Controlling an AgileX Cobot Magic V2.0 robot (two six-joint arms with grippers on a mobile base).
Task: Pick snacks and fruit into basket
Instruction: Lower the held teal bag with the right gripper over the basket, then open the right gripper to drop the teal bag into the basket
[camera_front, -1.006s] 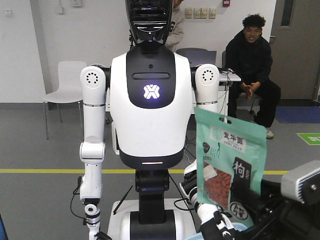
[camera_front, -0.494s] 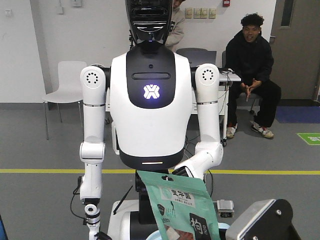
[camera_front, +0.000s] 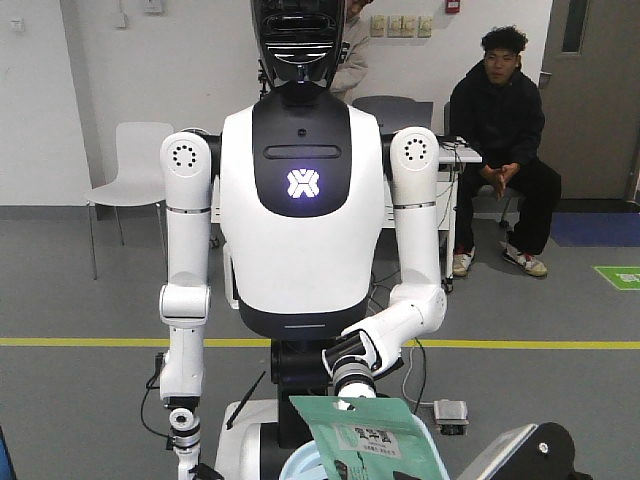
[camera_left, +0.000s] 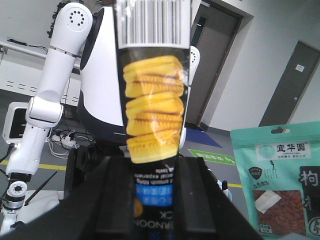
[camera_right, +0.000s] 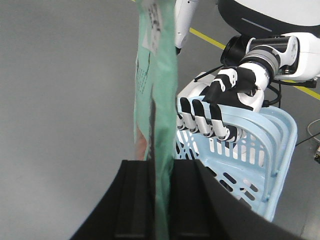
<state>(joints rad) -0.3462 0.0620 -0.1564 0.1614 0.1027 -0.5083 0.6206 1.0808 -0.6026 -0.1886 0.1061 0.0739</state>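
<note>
– where's the snack bag right now?
– i have the mint-green pouch (camera_right: 157, 95) pinched in my right gripper (camera_right: 161, 172). the jaws are closed on its lower part and it stands upright, edge-on to that wrist camera.
– and the basket?
– the light-blue basket (camera_right: 250, 150) sits just beside the pouch, to its right in that view. the humanoid robot (camera_front: 300, 200) facing me holds it: its black-and-white hand (camera_right: 222, 102) is curled over the rim. from the front camera i only see the pouch's top and a bit of basket rim at the bottom edge, so i can't say whether the pouch is above the opening or beside it.
– left side?
– my left gripper (camera_left: 152, 172) is clamped on a tall biscuit packet (camera_left: 152, 95), yellow sandwich biscuits printed under a barcode. the pouch shows off to the right of it, apart.
– anyone around?
– a man in black (camera_front: 500, 120) sits behind the humanoid, and a white chair (camera_front: 135, 170) stands to one side.
</note>
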